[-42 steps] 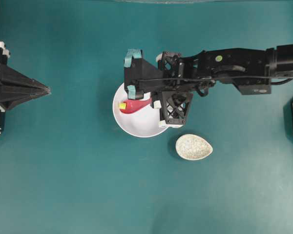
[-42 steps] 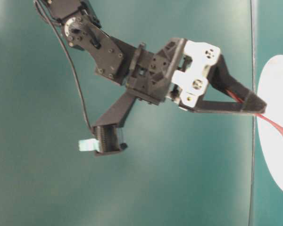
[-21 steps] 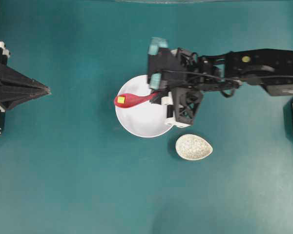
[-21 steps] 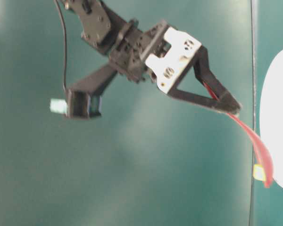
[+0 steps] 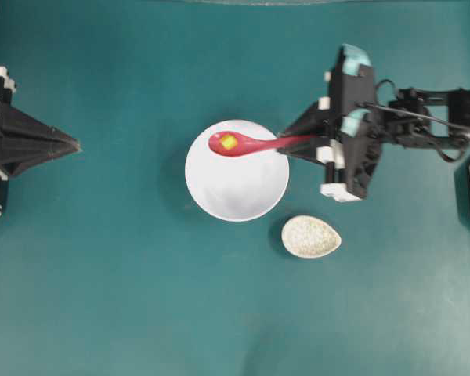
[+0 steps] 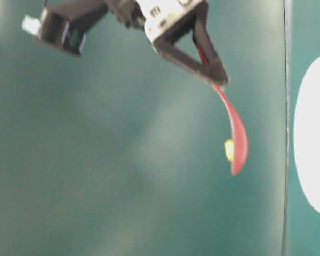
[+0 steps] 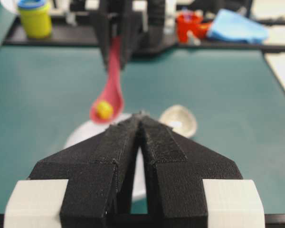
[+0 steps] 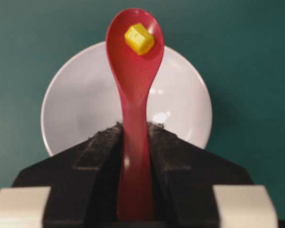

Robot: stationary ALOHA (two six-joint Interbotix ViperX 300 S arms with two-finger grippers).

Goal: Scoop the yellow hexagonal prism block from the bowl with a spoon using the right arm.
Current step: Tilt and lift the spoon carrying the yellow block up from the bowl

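My right gripper (image 5: 286, 146) is shut on the handle of the red spoon (image 5: 251, 144). The spoon is held level in the air over the far part of the white bowl (image 5: 235, 189). In its scoop lies the yellow hexagonal prism block (image 5: 229, 142). The right wrist view shows the block (image 8: 139, 38) near the tip of the spoon (image 8: 134, 85), the handle pinched between the gripper's (image 8: 134, 126) fingers and the bowl (image 8: 76, 109) below. At table level the spoon (image 6: 236, 133) hangs clear of the bowl (image 6: 314, 138). At the far left my left gripper (image 5: 74, 145) is shut and holds nothing.
A small speckled cream dish (image 5: 311, 236) lies on the teal table just right of the bowl's near side. Beyond the table's far end the left wrist view shows a yellow container (image 7: 34, 18), a red object (image 7: 190, 23) and a blue cloth (image 7: 237, 26).
My right gripper has drawn back to the right and risen, lifting the spoon with the yellow block out of the bowl. The left arm has stayed still.
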